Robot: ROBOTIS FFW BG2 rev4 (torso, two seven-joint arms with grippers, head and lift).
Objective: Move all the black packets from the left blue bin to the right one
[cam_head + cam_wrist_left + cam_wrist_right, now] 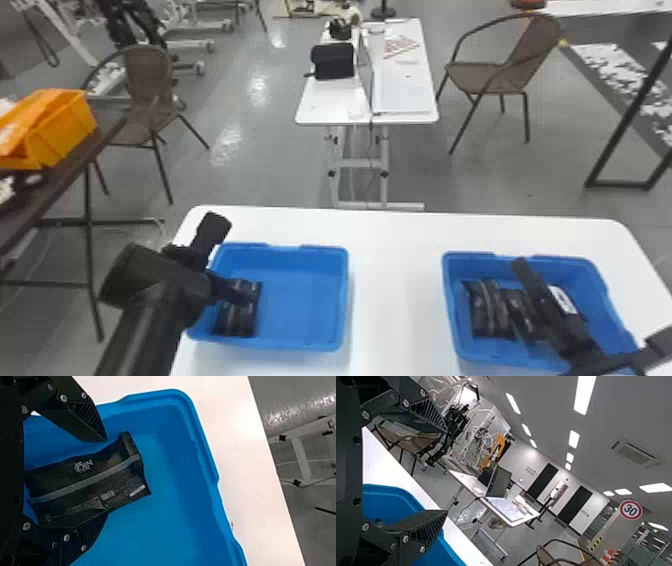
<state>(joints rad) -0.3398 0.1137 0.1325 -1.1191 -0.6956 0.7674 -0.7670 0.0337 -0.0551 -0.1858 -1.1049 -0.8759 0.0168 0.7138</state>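
Work looks mostly done, as I judge it: in the left blue bin, at my 11 o'clock, at least one black packet remains, while at my 1 o'clock the right blue bin holds several black packets, overlapping. What's left, I think, is to grip, lift and carry this one over. It lies between the fingers of my left end effector, which stand wide apart and don't clamp it; one end pokes out past the tips. It sits toward the bin's 9 o'clock side, with bare bin floor from there to 3 o'clock and the white tabletop beyond. Over the right bin, my right end effector is spread wide and empty.
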